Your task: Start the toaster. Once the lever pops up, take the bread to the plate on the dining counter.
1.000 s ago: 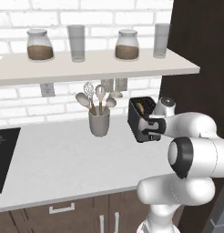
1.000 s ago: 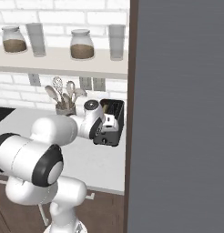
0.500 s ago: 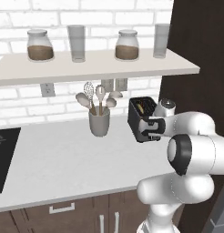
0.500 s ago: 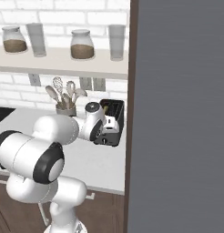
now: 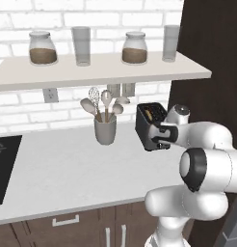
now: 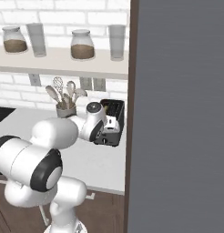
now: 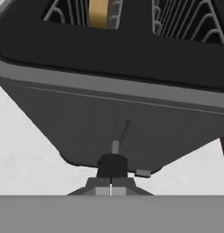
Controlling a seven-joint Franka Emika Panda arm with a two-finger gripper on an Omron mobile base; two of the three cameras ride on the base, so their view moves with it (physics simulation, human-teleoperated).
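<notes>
The black toaster (image 5: 148, 126) (image 6: 115, 110) stands on the white worktop beside a dark tall cabinet. The bread (image 7: 99, 11) sits upright in one slot, only its brown top edge showing. My gripper (image 7: 110, 190) (image 5: 160, 140) is shut, with its tips pressed together against the toaster's front face (image 7: 109, 113). They rest right on the dark lever knob (image 7: 112, 164), which is at the low end of its vertical slot. Nothing is held between the fingers. The plate and the dining counter are out of view.
A grey utensil cup (image 5: 105, 130) with whisk and spoons stands left of the toaster. Above hangs a shelf (image 5: 101, 70) with jars and glasses. A black cooktop (image 5: 2, 166) lies at the far left. The dark cabinet side (image 6: 177, 113) walls off the right.
The hand has slid a little down the toaster's front. The jaws stay shut, and the toaster and bread have not moved.
</notes>
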